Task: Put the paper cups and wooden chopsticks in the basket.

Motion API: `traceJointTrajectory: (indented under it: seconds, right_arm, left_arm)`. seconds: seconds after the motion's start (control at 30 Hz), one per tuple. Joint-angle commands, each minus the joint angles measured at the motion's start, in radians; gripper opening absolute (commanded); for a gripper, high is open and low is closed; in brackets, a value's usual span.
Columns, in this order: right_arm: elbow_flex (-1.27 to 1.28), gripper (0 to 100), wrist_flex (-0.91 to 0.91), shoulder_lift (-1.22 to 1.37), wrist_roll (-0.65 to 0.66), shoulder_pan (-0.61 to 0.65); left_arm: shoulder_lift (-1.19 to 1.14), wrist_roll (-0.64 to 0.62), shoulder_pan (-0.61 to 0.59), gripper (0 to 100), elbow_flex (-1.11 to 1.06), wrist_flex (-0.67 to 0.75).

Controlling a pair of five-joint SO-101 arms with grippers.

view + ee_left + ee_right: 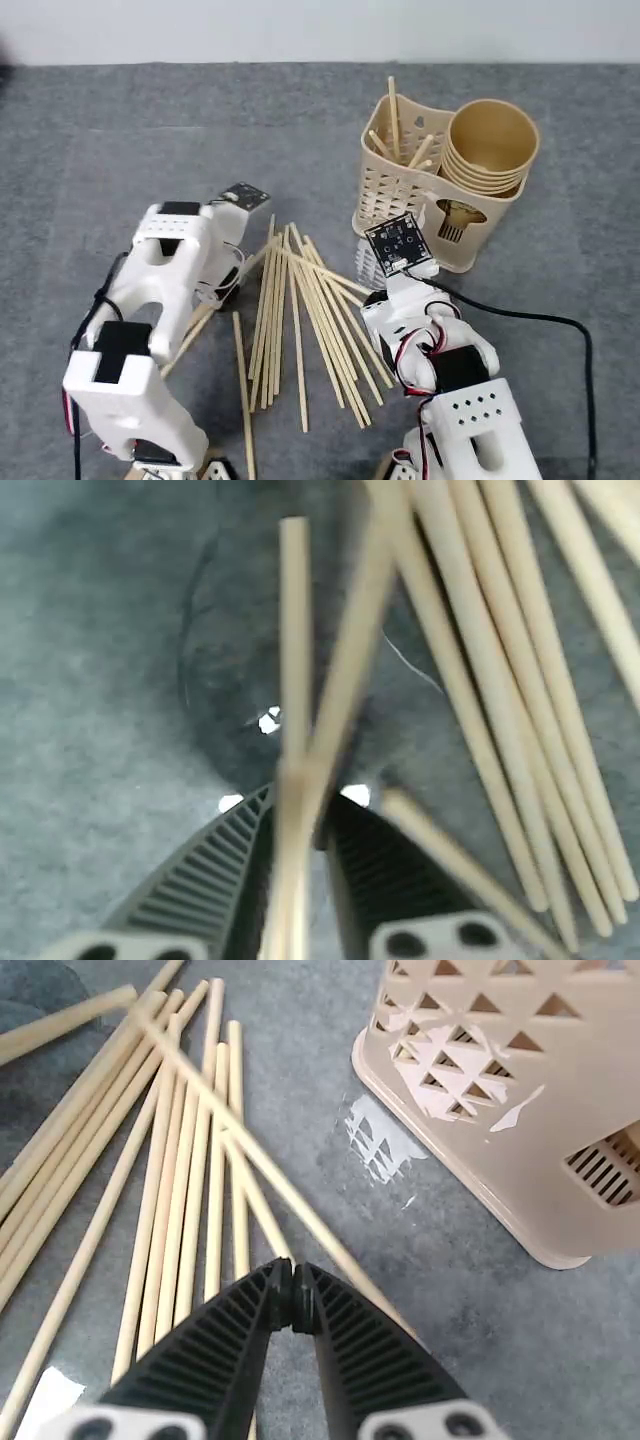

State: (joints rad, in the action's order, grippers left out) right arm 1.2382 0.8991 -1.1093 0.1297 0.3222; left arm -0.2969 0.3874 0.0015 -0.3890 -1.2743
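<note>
The step in hand looks like a stick pickup by the left gripper (300,805), far left of the basket (398,200). To do it well, lift straight up until the load clears the pile (300,320), tip it toward upright, then carry it over to the basket's left compartment, passing wide of the right arm, which is at the basket's near front. The left fingers (225,860) are narrowed to a pinch on what seem to be two crossed sticks (294,650). A crossed pair could scissor loose, so the grip should stay firm. The pile lies fanned on the mat, just left of the basket. The right gripper (292,1295) hangs low beside the basket's near corner, tips pressed together and holding nothing, with one pile stick running under them. In the basket, a few stored sticks (394,115) stand left and the cups (492,150) nest right.
</note>
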Motion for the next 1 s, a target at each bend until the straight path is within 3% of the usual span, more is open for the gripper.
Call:
traceJointTrajectory:
  seconds: [0.0, 0.33, 0.83, 0.97]
  right_arm:
    - [-0.005, 0.9, -0.013, -0.022, -0.003, 0.002]
    - [-0.005, 0.9, -0.012, -0.022, -0.002, 0.002]
    - [-0.005, 0.9, -0.012, -0.022, -0.002, 0.001]
    - [-0.005, 0.9, -0.012, -0.022, -0.002, 0.001]
  left_arm:
    - [-0.011, -0.009, 0.014, 1, -0.016, 0.034]
    - [-0.002, -0.011, 0.074, 1, 0.077, -0.092]
    - [0.0, -0.011, 0.078, 1, 0.553, -0.477]
    - [0.015, -0.012, 0.08, 1, 0.657, -0.482]
